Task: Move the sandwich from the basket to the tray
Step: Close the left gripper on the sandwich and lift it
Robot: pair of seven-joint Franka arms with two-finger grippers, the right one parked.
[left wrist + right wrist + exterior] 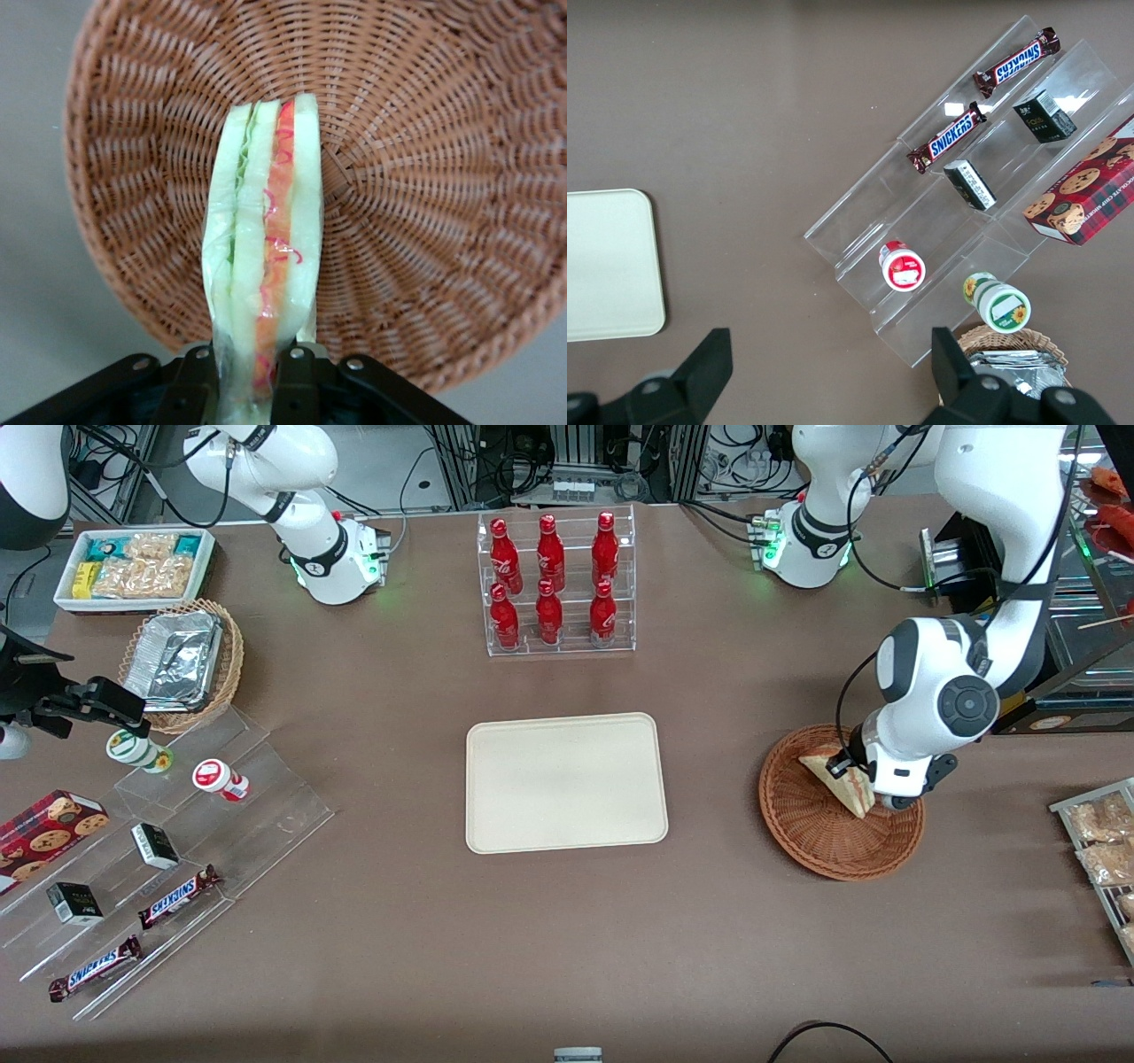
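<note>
The sandwich [840, 781] [264, 257] is a wrapped white-bread wedge with red and green filling, standing on edge over the reddish-brown wicker basket [819, 828] [425, 177]. My left gripper [873, 797] [250, 376] is shut on the sandwich, its black fingers [197, 382] pressing both bread faces. Whether the wedge still touches the basket floor I cannot tell. The beige tray [567, 781] [607, 264] lies bare at the table's middle, toward the parked arm from the basket.
A clear rack of red bottles [556, 584] stands farther from the front camera than the tray. Clear stepped shelves with snack bars and boxes [142, 868], a tan basket of foil containers [182, 660] and a white snack bin [133, 567] sit toward the parked arm's end. Packaged snacks [1103, 841] lie at the working arm's end.
</note>
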